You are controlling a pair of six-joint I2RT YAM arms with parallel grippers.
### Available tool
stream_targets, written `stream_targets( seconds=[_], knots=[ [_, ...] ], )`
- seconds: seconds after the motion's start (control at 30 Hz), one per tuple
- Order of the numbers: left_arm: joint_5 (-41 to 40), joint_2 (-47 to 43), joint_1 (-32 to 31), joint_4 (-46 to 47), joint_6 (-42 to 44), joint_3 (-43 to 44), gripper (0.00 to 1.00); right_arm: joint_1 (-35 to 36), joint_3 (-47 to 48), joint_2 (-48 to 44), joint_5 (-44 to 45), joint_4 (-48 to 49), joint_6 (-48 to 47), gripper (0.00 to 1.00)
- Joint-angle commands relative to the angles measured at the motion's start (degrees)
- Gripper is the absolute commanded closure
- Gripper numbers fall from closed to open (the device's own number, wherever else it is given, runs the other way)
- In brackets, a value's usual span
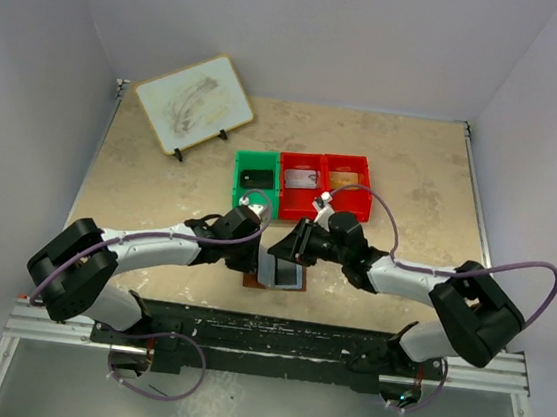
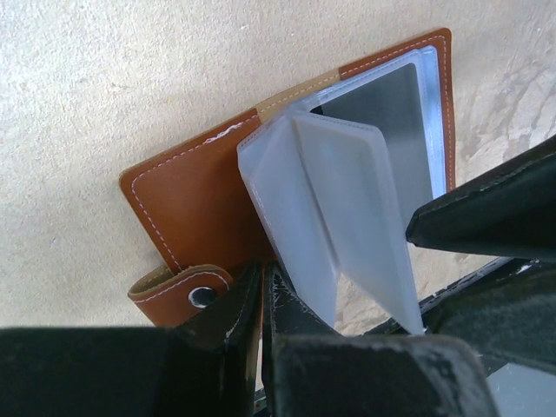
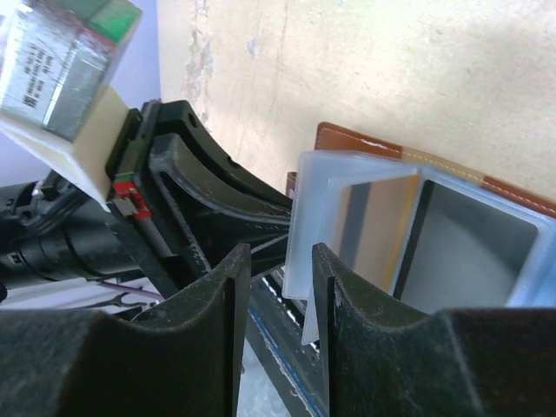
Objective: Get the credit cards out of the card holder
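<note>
My left gripper (image 2: 263,271) is sitting closed beside the snap tab (image 2: 187,291) of the card holder (image 2: 200,200). My right gripper (image 3: 280,256) is hovering half-open (clear sleeves (image 3: 347,217) fanning just ahead).

White walls (image 1: 309,31) enclose a beige mottled tabletop (image 1: 412,184).
</note>
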Motion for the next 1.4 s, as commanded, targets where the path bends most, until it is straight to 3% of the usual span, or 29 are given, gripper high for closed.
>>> stream_targets(
  seconds=[0.0,0.47,0.77,0.9,1.07,1.37],
  knots=[
    [-1.65,-1.65,-0.51,0.25,0.04,1.26,1.0,0.67,3.34,1.25,-0.21,1.81,-1.17,0.62],
    [-8.28,-7.49,-0.52,-1.44,-3.71,-2.6,1.0,2.14,3.69,6.7,-3.55,6.79,0.84,0.62],
    [-20.77,-16.17,-0.51,-7.85,-9.43,-4.09,1.0,3.49,6.65,9.22,-2.94,2.73,-0.74,0.61],
    [-23.99,-20.31,-0.51,-9.78,-10.62,-3.66,0.92,3.5,6.78,7.3,-1.2,-0.58,-2.13,0.61],
    [-19.33,-20.66,-0.51,-6.73,-9.63,-2.43,0.79,3.46,8.18,3.18,4.45,-11.14,-4.61,0.61],
    [-8.72,-15.11,-0.51,-1.54,-7.48,0.74,0.75,3.41,4.08,-0.58,9.07,-12.44,-2.23,0.58]
  ],
)
